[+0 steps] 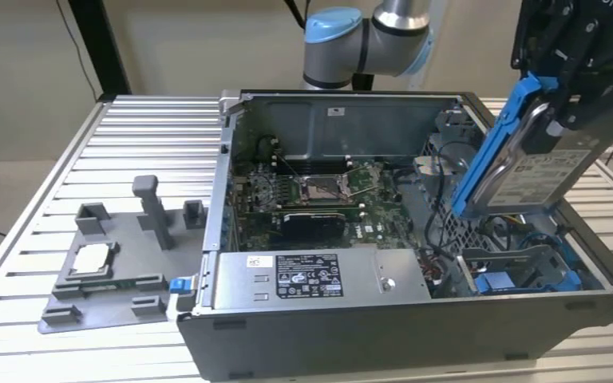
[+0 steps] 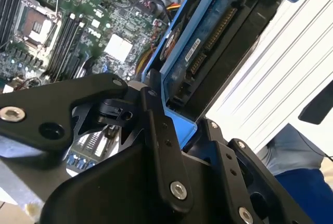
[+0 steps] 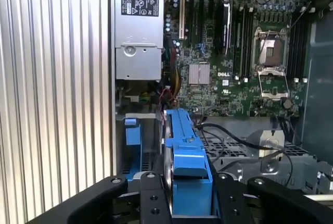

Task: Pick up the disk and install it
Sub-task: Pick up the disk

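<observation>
Exterior view shows the gripper [image 1: 564, 112] clamped on the disk [image 1: 528, 171], holding it on edge and tilted in the air above the open computer case [image 1: 392, 100], at the exterior view's right and over the drive bay [image 1: 514, 271]; in the first wrist view the blue carrier hangs near the power supply [image 3: 138, 26] and loose cables [image 3: 234, 135]; the pick-up looks done and installing is in hand; seating it, I judge, calls for squaring the carrier with the bay and keeping clear of those cables
</observation>
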`<control>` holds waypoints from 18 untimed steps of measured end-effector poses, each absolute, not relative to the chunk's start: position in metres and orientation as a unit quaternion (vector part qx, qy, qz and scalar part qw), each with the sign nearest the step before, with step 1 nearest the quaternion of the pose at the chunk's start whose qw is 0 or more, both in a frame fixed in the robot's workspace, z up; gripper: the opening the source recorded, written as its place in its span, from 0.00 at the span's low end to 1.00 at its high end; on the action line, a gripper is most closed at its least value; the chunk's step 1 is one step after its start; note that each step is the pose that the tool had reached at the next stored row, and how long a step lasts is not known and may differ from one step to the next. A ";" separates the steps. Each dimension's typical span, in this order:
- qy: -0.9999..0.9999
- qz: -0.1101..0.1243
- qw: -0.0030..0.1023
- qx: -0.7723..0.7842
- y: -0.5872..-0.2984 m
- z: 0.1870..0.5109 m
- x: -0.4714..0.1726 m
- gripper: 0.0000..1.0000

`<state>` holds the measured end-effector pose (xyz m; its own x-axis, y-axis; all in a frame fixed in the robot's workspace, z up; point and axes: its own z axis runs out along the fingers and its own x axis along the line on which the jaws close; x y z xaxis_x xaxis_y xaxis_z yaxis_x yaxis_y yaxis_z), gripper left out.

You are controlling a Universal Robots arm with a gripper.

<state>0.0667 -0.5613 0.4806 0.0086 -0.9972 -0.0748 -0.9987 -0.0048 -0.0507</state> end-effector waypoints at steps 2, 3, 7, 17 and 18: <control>0.704 0.009 0.044 -0.709 -0.565 0.480 0.069 0.00; 0.704 0.009 0.044 -0.709 -0.566 0.480 0.071 0.00; 0.704 0.009 0.044 -0.709 -0.574 0.480 0.074 0.00; 0.704 0.009 0.045 -0.708 -0.590 0.477 0.084 0.00; 0.704 0.009 0.045 -0.708 -0.590 0.476 0.084 0.00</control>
